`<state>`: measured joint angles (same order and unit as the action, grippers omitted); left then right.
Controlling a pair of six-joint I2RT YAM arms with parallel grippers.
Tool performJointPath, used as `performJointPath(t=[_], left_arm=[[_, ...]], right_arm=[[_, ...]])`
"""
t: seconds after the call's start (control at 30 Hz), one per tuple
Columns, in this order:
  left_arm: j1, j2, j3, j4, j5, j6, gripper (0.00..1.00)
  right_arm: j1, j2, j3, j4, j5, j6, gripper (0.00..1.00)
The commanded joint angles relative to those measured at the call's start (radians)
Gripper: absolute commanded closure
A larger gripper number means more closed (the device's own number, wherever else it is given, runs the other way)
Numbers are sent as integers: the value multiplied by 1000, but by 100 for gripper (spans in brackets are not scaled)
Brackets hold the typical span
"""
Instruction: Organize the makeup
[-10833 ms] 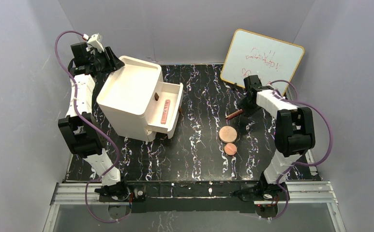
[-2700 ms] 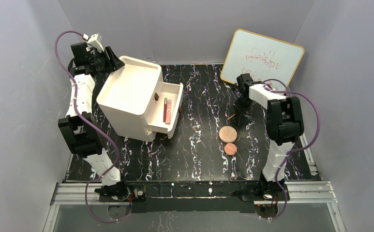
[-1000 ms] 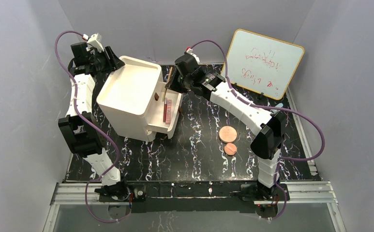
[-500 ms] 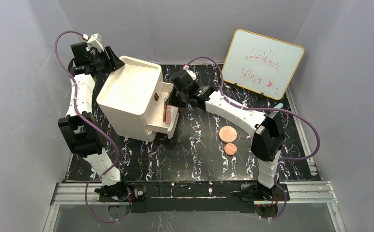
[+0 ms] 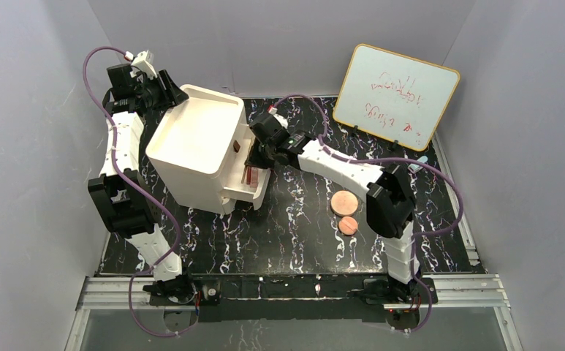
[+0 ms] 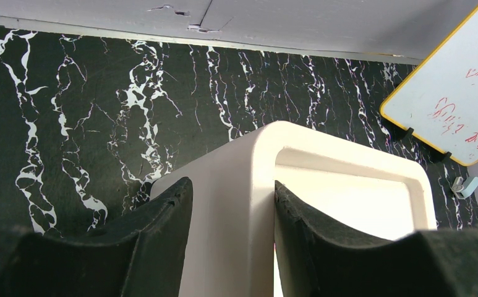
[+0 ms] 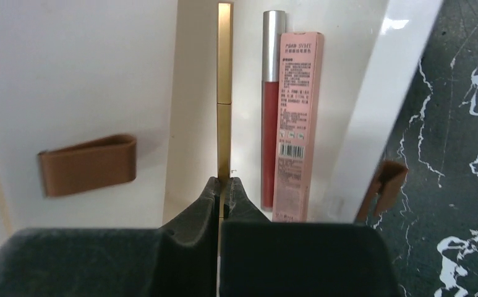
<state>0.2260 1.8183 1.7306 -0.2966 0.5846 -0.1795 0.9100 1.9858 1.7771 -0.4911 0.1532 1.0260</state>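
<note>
The white drawer organizer stands at the back left with a lower drawer pulled out. My right gripper is shut on a slim gold makeup stick, which points lengthwise into the drawer by its left side. Inside lie a red gloss tube with a silver cap and a pink box. Two copper-pink discs sit on the black mat, the larger behind the smaller. My left gripper is open astride the organizer's top rim at its back corner.
Brown strap handles show on the organizer front and on the drawer front. A whiteboard leans at the back right, with a small light-blue cylinder near its foot. Grey walls close in the marbled mat.
My right arm has shifted slightly left and toward the near side, bringing the gold stick a little further down into the drawer. The left arm has not moved.
</note>
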Motion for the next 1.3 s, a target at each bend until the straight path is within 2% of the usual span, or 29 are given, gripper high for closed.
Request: performJointPath(t=[0.0, 0.3, 0.4, 0.63, 0.7, 0.83, 0.97, 1.03, 1.07, 1.17, 1.27], left_arm=[[-19, 13, -8, -83, 16, 12, 54], [-17, 12, -7, -85, 12, 16, 54], [-14, 11, -8, -86, 12, 17, 54], [-14, 12, -8, -86, 15, 15, 54], [-14, 12, -8, -86, 15, 15, 54], [-14, 10, -8, -86, 14, 15, 54], [-14, 12, -8, -86, 15, 15, 54], [-14, 12, -7, -86, 15, 15, 54], [-14, 12, -8, -85, 14, 15, 54], [-14, 14, -7, -85, 15, 14, 54], [-14, 17, -4, -86, 19, 11, 54]], right_arm=[[0, 62, 85, 12, -27, 6, 99], [0, 117, 153, -17, -38, -1, 96], [0, 124, 172, -27, -43, -10, 85], [-11, 126, 283, -79, -40, -55, 34], [-24, 122, 337, -112, -27, -75, 28], [-62, 65, 388, -152, -11, -117, 26], [-106, -59, 312, -130, 26, -193, 21], [-121, -154, 199, -59, 45, -281, 10], [-125, -209, 120, 36, 34, -349, 4], [-149, -372, -134, 288, -100, -594, 1], [-159, -452, -254, 353, -257, -852, 1]])
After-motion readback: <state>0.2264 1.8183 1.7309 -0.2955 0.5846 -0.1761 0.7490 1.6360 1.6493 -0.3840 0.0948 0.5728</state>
